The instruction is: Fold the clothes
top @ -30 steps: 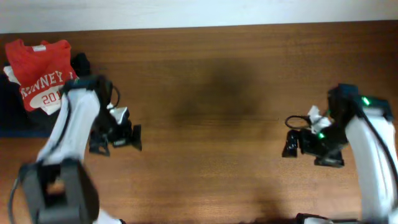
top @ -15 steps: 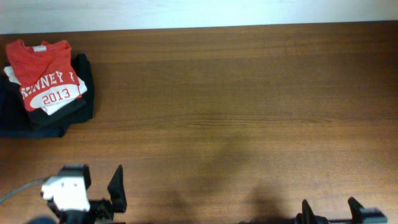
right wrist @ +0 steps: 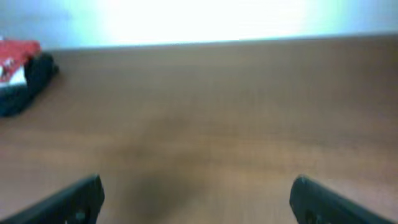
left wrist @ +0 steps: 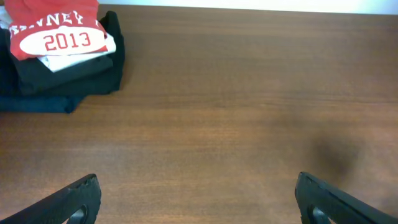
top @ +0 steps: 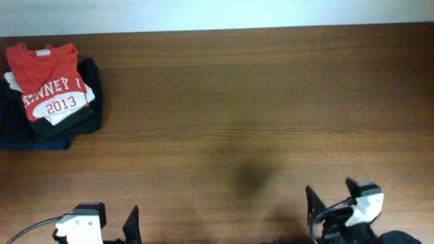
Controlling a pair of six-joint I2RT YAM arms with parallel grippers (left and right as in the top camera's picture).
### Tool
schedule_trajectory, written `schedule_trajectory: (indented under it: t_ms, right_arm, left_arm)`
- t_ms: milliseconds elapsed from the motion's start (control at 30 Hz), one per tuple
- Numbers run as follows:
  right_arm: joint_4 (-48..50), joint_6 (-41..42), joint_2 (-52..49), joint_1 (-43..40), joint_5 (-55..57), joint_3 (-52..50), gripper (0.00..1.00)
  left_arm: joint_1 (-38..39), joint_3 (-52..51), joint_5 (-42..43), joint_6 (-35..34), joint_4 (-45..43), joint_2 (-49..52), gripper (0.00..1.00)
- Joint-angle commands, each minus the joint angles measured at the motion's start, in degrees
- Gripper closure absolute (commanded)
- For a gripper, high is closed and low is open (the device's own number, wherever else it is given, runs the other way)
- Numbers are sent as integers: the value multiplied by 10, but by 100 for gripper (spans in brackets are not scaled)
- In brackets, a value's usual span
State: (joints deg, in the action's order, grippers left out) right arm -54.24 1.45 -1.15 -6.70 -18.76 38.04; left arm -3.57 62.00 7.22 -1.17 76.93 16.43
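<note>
The red-orange T-shirt (top: 47, 78) lies folded at the table's far left corner, its "2013" print facing up. It also shows in the left wrist view (left wrist: 59, 28) and, blurred, in the right wrist view (right wrist: 15, 53). My left gripper (top: 112, 229) is at the front edge on the left, open and empty (left wrist: 196, 199), far from the shirt. My right gripper (top: 332, 200) is at the front edge on the right, open and empty (right wrist: 196, 199) over bare wood.
The red shirt rests on a white folded garment (top: 71, 112) and dark folded garments (top: 41, 132) stacked at the far left. The brown wooden table (top: 237, 115) ends at a white wall along the back.
Both arms pulled back from the table's left and right sides to the front edge. In the last half second the right gripper came up a little into view; the shirt stack has not moved.
</note>
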Motion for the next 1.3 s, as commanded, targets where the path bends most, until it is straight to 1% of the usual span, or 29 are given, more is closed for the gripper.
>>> schedule_trajectory:
  t_ms: [0, 33, 100, 233, 333, 367, 400, 500, 1267]
  right_arm:
    - [120, -49, 9, 8, 38, -51, 1]
    - [183, -83, 9, 8, 62, -85, 1]
    - [270, -115, 9, 8, 77, -142, 1]
    - [456, -122, 9, 8, 79, -284, 1]
    - [523, -122, 9, 8, 81, -356, 1]
    - [529, -122, 9, 8, 81, -378, 1]
    - [501, -129, 9, 8, 83, -377, 1]
    - [505, -145, 9, 11, 92, -377, 1]
    - [506, -145, 8, 11, 91, -377, 1]
  left_arm:
    - [-2, -1, 0, -5, -1, -2, 1]
    - [-2, -1, 0, -5, -1, -2, 1]
    - [-2, -1, 0, -5, -1, -2, 1]
    - [-2, -1, 0, -5, -1, -2, 1]
    - [-2, -1, 0, -5, -1, -2, 1]
    - [-2, -1, 0, -5, -1, -2, 1]
    - [-2, -1, 0, -5, -1, -2, 1]
    - [-2, -1, 0, -5, -1, -2, 1]
    - [-2, -3, 0, -5, -3, -2, 1]
